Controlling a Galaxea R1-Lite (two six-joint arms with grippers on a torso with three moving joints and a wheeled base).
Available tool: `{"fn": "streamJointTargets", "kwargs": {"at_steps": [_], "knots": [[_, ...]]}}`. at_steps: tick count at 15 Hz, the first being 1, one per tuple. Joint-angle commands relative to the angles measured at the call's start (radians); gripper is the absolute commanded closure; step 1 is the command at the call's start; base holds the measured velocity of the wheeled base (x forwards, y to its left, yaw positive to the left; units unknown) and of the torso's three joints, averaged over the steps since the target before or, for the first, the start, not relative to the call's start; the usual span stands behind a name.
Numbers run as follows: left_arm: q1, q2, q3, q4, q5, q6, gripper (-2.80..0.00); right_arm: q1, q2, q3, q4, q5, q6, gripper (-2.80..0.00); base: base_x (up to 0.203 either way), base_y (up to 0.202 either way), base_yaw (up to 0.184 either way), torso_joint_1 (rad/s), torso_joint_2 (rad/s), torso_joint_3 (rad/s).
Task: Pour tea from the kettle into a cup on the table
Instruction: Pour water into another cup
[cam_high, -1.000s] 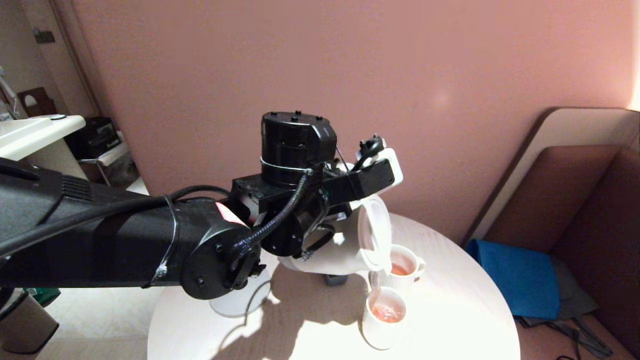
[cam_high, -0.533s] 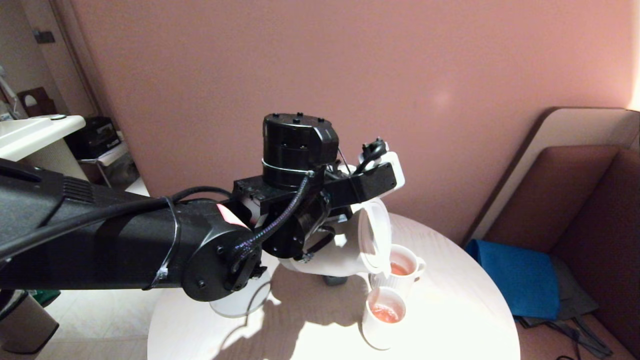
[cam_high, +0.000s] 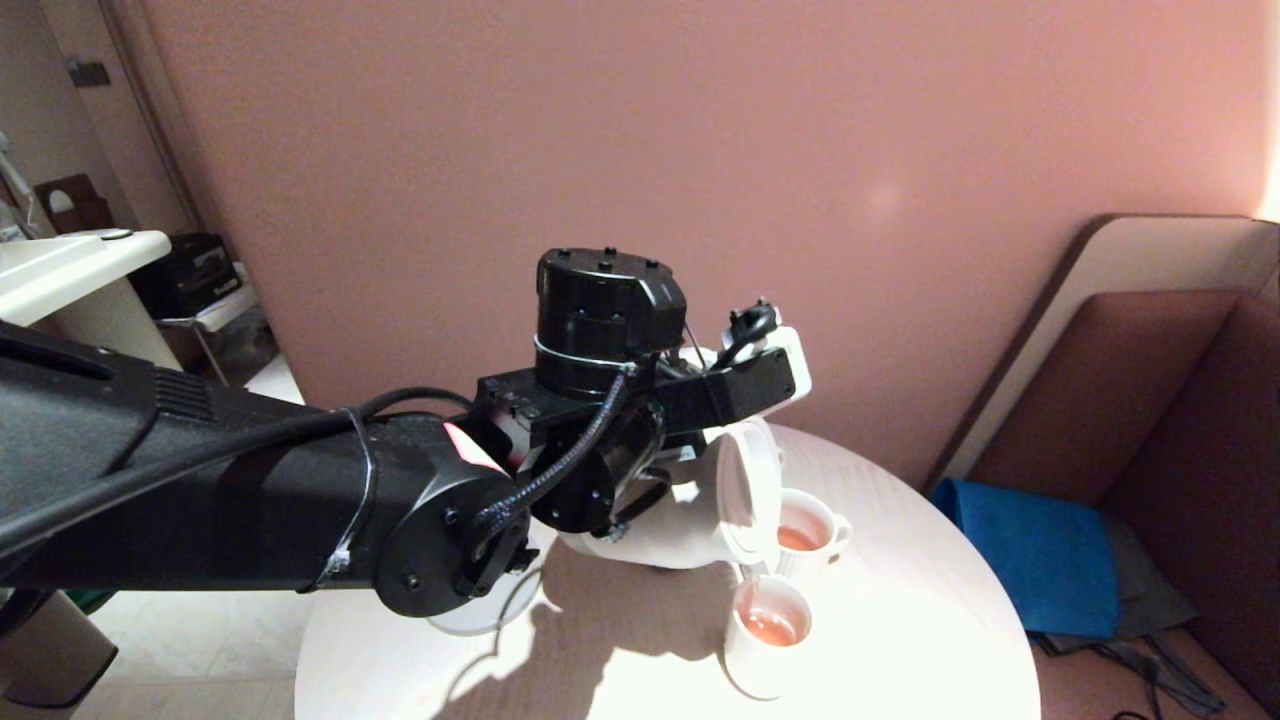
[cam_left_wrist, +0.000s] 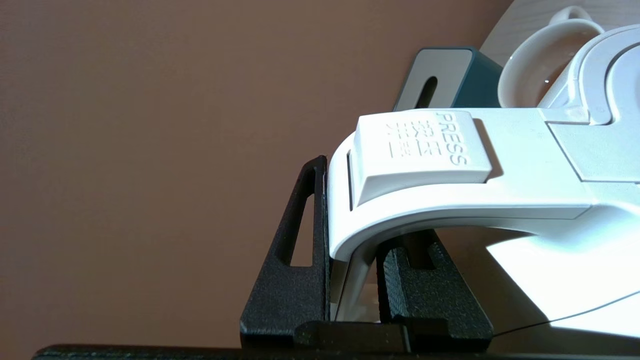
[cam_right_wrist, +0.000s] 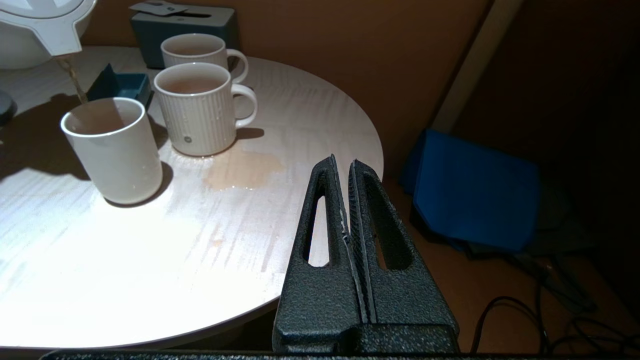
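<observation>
The left gripper (cam_left_wrist: 352, 280) clamps the kettle (cam_high: 690, 515) by its loop handle, tipped above the table (cam_right_wrist: 225, 240); tea (cam_right_wrist: 75, 82) trickles from the spout into the plain cup (cam_right_wrist: 114, 150) beside the ribbed mug (cam_right_wrist: 197, 115); the right gripper (cam_right_wrist: 345, 170), pressed closed, hangs off the table's edge.

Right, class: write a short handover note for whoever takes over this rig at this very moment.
Left gripper: shut on the kettle handle, kettle tilted above the table, spout over the plain cup.
Right gripper: shut, empty, parked off the table's edge.
Done: a thin stream of tea is running into the plain cup; the ribbed mug already holds tea.
Note: a puddle lies beside the mug.
Left: finish pouring, right the kettle, set it down.
</observation>
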Motion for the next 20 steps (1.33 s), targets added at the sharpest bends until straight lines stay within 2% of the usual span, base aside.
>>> {"fn": "streamJointTargets", "kwargs": {"at_steps": [1,14,16,20], "knots": [[-0.004,0.004,0.001,-0.002,0.003,0.005,0.00,0.000,0.001,0.000,0.000,0.001,-0.001,0.00,0.000,0.000,0.000,0.000,0.00,0.000],[-0.027,0.017,0.015,-0.002,0.018,0.010,0.00,0.001,0.001,0.000,0.000,0.001,-0.001,0.00,0.000,0.000,0.000,0.000,0.00,0.000],[-0.027,0.018,0.017,-0.006,0.018,0.042,0.00,0.000,0.001,0.000,0.000,0.001,-0.001,0.00,0.000,0.000,0.000,0.000,0.00,0.000],[-0.027,0.020,0.013,-0.007,0.018,0.044,0.00,0.000,0.001,0.000,0.000,0.001,-0.001,0.00,0.000,0.000,0.000,0.000,0.00,0.000]]}}
